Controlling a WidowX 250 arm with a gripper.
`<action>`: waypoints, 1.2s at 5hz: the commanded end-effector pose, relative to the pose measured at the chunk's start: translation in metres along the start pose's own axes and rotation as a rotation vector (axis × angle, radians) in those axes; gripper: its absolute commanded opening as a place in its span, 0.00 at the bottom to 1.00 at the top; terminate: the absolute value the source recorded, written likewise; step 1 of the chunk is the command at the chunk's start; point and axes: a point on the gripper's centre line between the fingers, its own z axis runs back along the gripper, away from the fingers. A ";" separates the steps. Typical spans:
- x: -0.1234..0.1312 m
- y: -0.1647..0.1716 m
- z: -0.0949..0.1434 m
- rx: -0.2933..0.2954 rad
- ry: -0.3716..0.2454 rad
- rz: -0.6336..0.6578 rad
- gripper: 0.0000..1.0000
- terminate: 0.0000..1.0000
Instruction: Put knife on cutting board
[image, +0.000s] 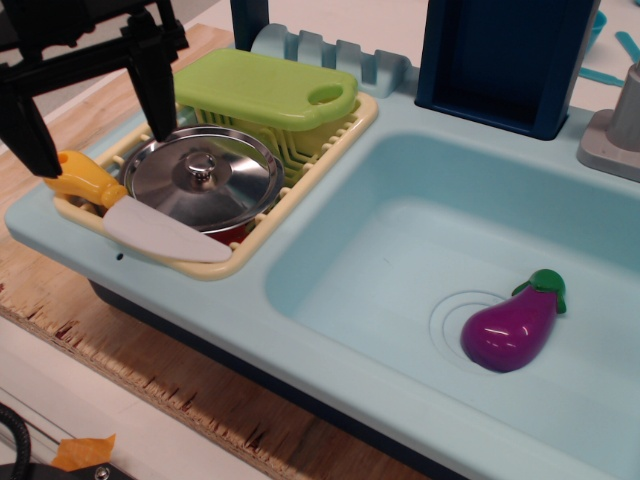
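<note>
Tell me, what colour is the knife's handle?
Yellow-orange. The knife has a white blade; the only view, observation.image, shows it.

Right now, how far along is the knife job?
Nothing is placed yet. The knife lies on the dish rack rim beside the pot lid. The open gripper straddles its orange handle, ungrasped. Left: grasp, lift and set it on the green cutting board.
</note>
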 end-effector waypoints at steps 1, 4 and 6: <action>0.011 0.015 0.000 -0.002 -0.027 0.129 1.00 0.00; 0.035 0.021 -0.028 0.038 0.046 0.263 1.00 0.00; 0.032 0.025 -0.042 0.043 0.068 0.240 0.00 0.00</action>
